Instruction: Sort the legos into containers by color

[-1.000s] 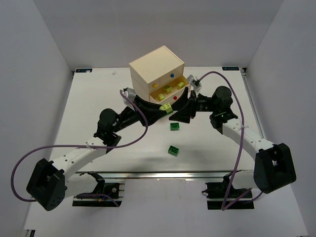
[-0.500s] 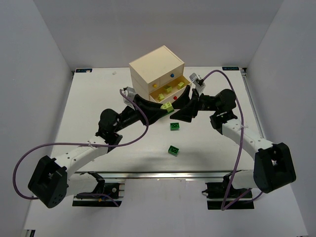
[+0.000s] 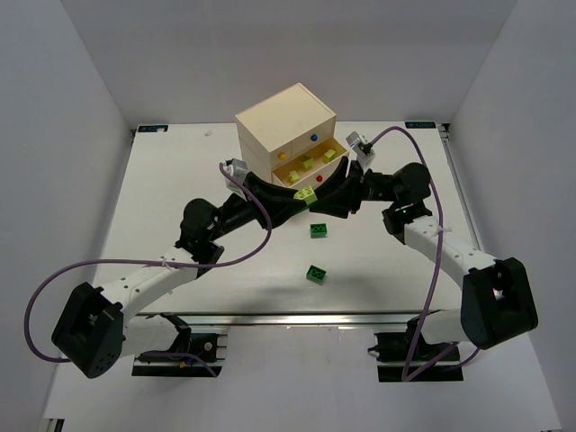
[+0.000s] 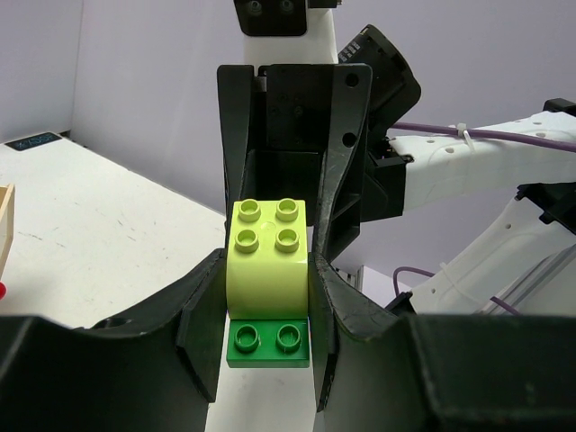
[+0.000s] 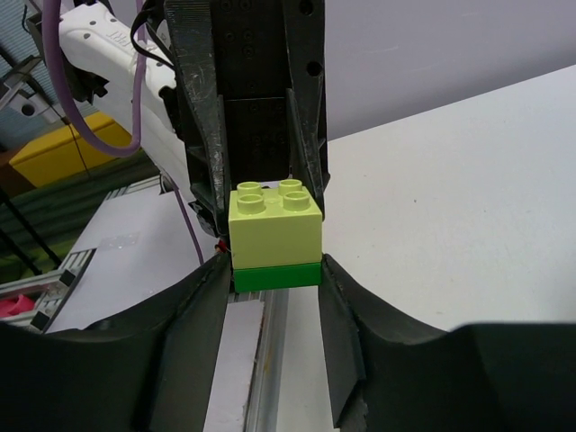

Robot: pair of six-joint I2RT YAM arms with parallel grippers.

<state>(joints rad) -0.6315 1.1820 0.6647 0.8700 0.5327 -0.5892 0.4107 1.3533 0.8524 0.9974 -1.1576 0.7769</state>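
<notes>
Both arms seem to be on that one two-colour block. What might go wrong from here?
The yellow-green brick sits pressed onto a green brick, with the left gripper and right gripper crowded around both: fingers may collide. If they tug the bricks apart, one might pop loose and miss the open drawer.

Lime lego [image 4: 267, 261], atop green lego [image 4: 267, 340] (upright)

Both arms look alike: the left arm [image 3: 135, 286] and right arm [image 3: 445, 252] have white shells on the long links and chunky black joints. A purple cable [image 4: 423, 127] trails along each, cinched by a white zip tie [image 4: 463, 132]. The left pincer [image 4: 268, 337] and right pincer [image 5: 274, 306] are matte black, with broad curved fingers and small screw holes.
</notes>
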